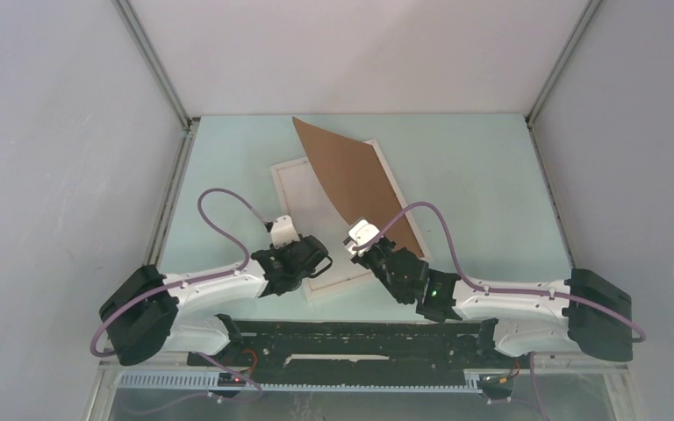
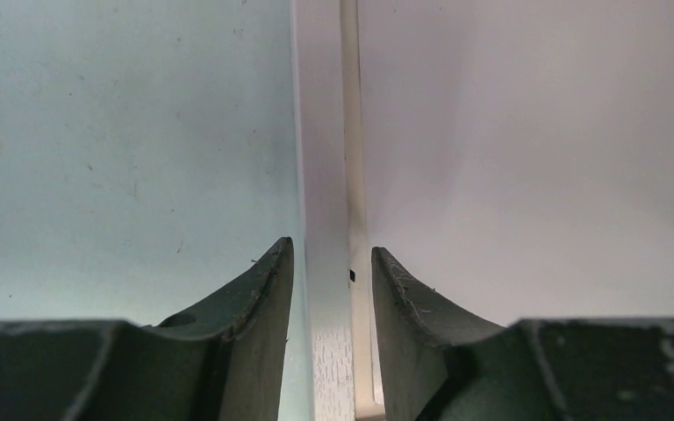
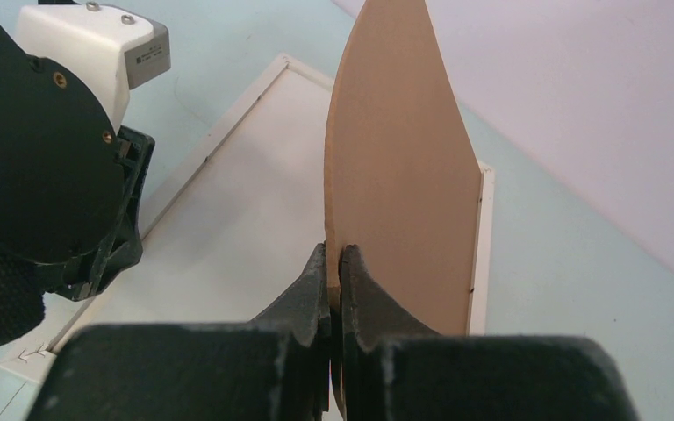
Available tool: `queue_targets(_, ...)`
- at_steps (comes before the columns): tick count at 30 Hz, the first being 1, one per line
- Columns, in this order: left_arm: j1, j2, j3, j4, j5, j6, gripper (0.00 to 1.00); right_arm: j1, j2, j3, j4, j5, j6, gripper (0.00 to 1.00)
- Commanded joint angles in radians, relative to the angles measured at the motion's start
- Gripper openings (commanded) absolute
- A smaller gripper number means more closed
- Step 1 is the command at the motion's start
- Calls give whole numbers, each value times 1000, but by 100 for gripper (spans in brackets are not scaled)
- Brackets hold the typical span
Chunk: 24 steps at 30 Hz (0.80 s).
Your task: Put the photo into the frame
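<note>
The step in hand looks like the closing of the back of the frame (image 1: 283,197). The right tool (image 1: 367,253) is pinching the near edge of the brown board (image 1: 351,180), its 2 fingers closed almost flat together on that thin sheet. It is holding the board tilted up on edge, so the board is rising from the 3 o'clock side of the frame and reaching toward 12 o'clock in the overhead view. The left tool (image 1: 320,263) is sitting at the frame's 7 o'clock corner, partly open. Its 2 fingers (image 2: 268,289) are straddling the white side rail and seemingly pressing on it to pin it down. The frame is lying flat near the middle of the table (image 1: 491,175), just ahead of both arms, a thin white rectangle with its long sides running from 11 to 5 o'clock. No printed sky or sun is showing anywhere. A pale sheet is filling the opening, and whether that is the photo lying face down or only the pane, I cannot tell. If the photo is already inside, the next move is calling for a slow, square lowering of the board into the recess. If not, the board is needing to stay clear while the photo goes in.
</note>
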Motion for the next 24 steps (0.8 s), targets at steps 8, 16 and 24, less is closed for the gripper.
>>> queue_targets(8, -6, -21, 36, -17, -21, -3, 67, 9, 24, -38, -82, -55, 227, 0)
queue_targets(16, -6, -14, 16, 32, -11, 22, 29, 10, 24, -38, -77, -53, 226, 0)
queue_targets(24, -5, -10, 12, 23, 2, 0, 0, 10, 21, -38, -72, -51, 222, 0)
